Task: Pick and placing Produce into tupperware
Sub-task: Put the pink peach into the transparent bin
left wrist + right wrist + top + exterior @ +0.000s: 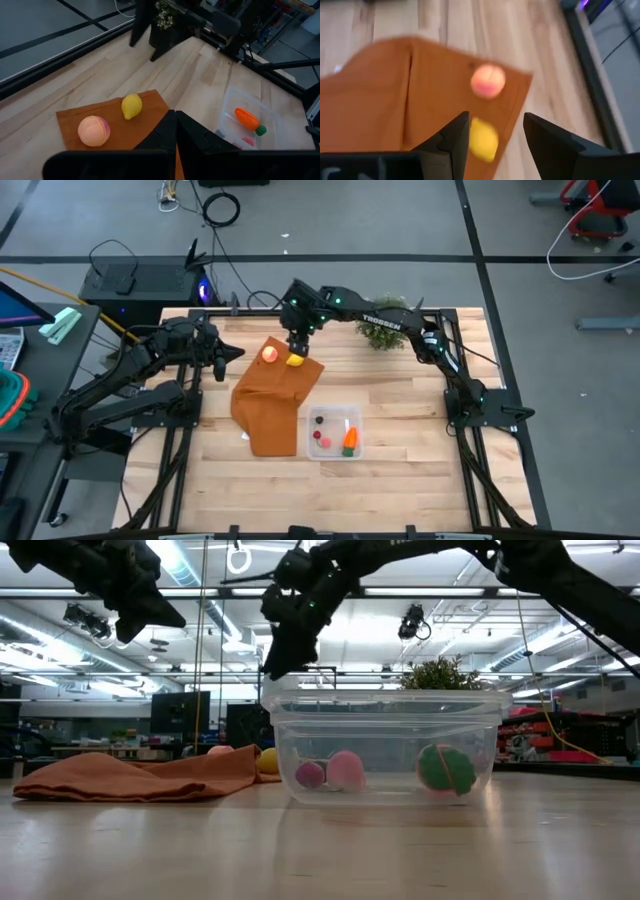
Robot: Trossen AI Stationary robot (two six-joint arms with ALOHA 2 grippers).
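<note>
The clear tupperware (pixel 335 432) (pixel 385 745) (pixel 250 122) stands on the wood table. It holds the orange carrot (pixel 350 440) (pixel 248 120), a small dark piece (pixel 318 420) and a small red-pink piece (pixel 322 438). The yellow lemon (pixel 295 361) (pixel 131 106) (pixel 482 139) and the red-yellow round fruit (pixel 270 353) (pixel 93 130) (pixel 488 80) lie on the orange-brown cloth (pixel 272 402). My right gripper (pixel 297 335) (pixel 495 125) hangs open above the lemon, which shows between its fingers. My left gripper (pixel 225 352) (pixel 176 120) is shut, raised left of the cloth.
A bushy potted plant (pixel 383 330) (pixel 440 673) stands at the table's far side, right of the right gripper. The cloth runs from the far middle toward the tupperware's left side. Bare wood lies near and right of the tupperware. Dark frame rails edge the table.
</note>
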